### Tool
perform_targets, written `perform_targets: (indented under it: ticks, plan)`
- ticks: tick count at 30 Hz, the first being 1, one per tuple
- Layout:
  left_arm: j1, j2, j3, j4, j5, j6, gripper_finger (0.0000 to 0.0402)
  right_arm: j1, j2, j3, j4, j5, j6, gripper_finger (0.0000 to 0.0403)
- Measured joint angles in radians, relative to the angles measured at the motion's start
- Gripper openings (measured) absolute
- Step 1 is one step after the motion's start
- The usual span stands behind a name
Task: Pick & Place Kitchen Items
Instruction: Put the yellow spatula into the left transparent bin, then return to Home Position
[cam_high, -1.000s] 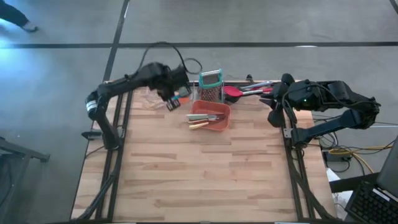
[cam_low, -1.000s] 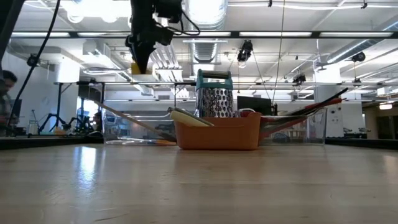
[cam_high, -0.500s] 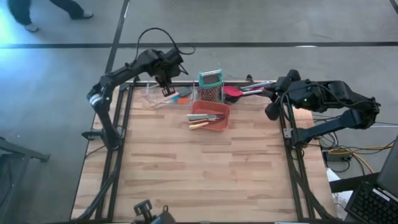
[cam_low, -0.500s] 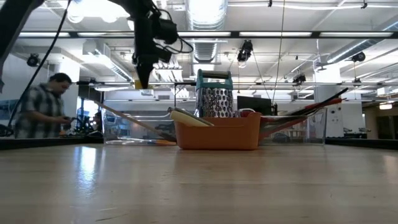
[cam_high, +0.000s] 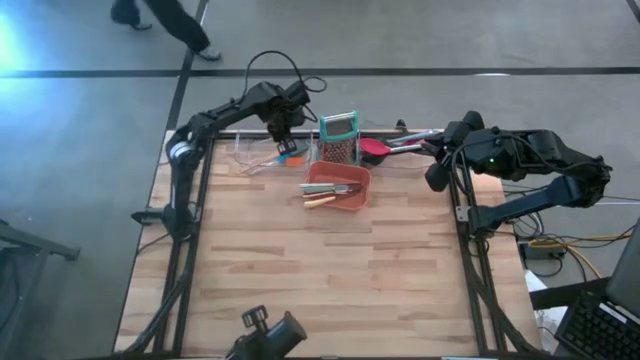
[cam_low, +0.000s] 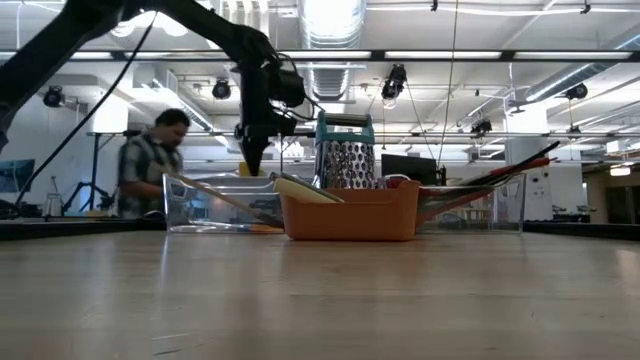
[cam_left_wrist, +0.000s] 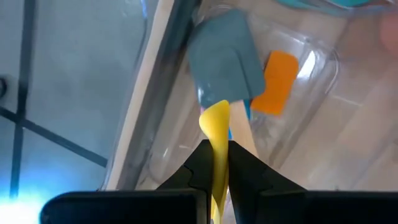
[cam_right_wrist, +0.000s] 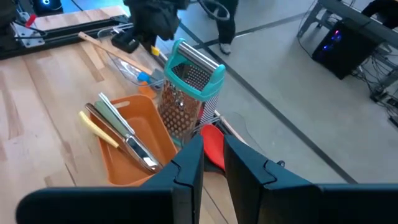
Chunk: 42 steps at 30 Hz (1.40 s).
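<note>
Looking straight down from above, the left gripper hangs over a clear tray at the far left of the desk, beside the grater. Just near of the grater sits the orange bin with a few knives inside. More utensils, one red-headed, lie to the grater's right. The right gripper waits at the desk's far right edge. A person walks across the grey floor beyond.

From desk height, the left gripper points straight down above the tray, likely so its load can drop in cleanly. The bin stands in front of the grater. Behind is a bright workshop with ceiling lights and ducts, and a person in a checked shirt.

From the left wrist, the fingers are pinched narrow on a yellow-headed utensil, held upright. Directly below lie a grey-blue spatula and an orange scraper in the tray, which suggests the yellow item belongs with them.

From the right wrist, the fingers stand narrow with nothing between them, aimed toward the grater, the bin with its knives, and the red utensil.
</note>
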Motion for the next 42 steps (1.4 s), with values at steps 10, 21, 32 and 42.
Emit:
perform_targets:
  ticks: [10, 21, 32, 42]
  plan:
    - [0.010, 0.144, 0.062, 0.001, 0.005, -0.002, 0.0029, 0.000, 0.000, 0.000, 0.002, 0.000, 0.019, 0.0057]
    - [0.021, 0.195, 0.050, 0.004, 0.003, 0.001, 0.0064, 0.000, 0.000, 0.000, 0.000, 0.000, 0.037, 0.0057]
    - [0.020, 0.122, 0.055, -0.050, -0.006, 0.016, 0.0215, 0.000, 0.000, 0.000, 0.000, 0.000, 0.033, 0.0057]
    - [-0.033, -0.208, 0.066, 0.153, 0.312, -0.237, 0.0203, 0.000, 0.000, 0.000, 0.025, 0.049, 0.008, 0.0056]
